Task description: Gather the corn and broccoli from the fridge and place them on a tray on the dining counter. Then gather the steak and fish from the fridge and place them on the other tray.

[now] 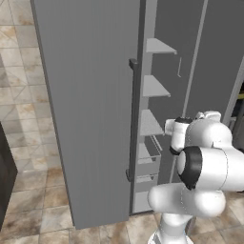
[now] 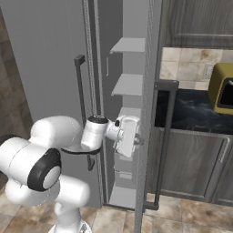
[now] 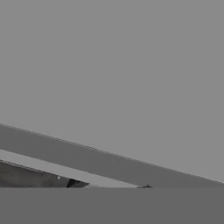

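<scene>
Right fridge door open, left shut, shelves bare where visible; fingers pinched shut, holding nothing, at right door edge; all gathering remains.

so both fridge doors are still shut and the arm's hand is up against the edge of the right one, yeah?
Not quite. Only the left fridge door is shut, the right one is open: the right base view shows pale shelves through the gap between them. The rest holds: the gripper sits against the right door's edge.
</scene>
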Controlling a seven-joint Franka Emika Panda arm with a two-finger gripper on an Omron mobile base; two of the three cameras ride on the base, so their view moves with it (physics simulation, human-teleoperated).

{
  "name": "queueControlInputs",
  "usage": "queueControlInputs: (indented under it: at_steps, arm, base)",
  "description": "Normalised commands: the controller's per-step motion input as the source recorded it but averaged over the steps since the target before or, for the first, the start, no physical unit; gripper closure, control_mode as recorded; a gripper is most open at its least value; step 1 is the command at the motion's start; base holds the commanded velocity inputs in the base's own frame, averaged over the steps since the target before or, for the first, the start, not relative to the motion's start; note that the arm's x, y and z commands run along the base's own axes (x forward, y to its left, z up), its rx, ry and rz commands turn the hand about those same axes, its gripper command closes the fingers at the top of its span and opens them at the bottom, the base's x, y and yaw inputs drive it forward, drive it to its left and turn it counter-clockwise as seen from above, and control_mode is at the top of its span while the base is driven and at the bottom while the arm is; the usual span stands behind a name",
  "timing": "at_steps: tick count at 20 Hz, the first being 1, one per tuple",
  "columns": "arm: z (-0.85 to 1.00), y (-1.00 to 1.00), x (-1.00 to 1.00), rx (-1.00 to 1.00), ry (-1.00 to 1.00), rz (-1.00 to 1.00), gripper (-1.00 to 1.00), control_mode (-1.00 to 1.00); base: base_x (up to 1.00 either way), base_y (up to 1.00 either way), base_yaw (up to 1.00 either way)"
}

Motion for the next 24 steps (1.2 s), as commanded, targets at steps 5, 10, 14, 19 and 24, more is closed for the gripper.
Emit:
queueControlInputs:
  at_steps: [5,10,14,19,24]
  arm:
    - [0.54,0.52,-0.47,0.00,-0.14,0.00,1.00,-1.00]
    - [0.76,1.00,-0.01,0.00,-0.12,0.00,1.00,-1.00]
    - [0.17,0.62,-0.22,0.06,0.04,0.04,1.00,-1.00]
    - [0.02,0.64,-0.07,0.04,-0.11,0.06,1.00,-1.00]
    - [0.18,0.66,0.06,0.00,-0.26,0.00,1.00,-1.00]
  base:
    - [0.00,0.00,0.00]
    - [0.00,0.00,0.00]
    - [0.00,0.00,0.00]
    - [0.00,0.00,0.00]
    - [0.00,0.00,0.00]
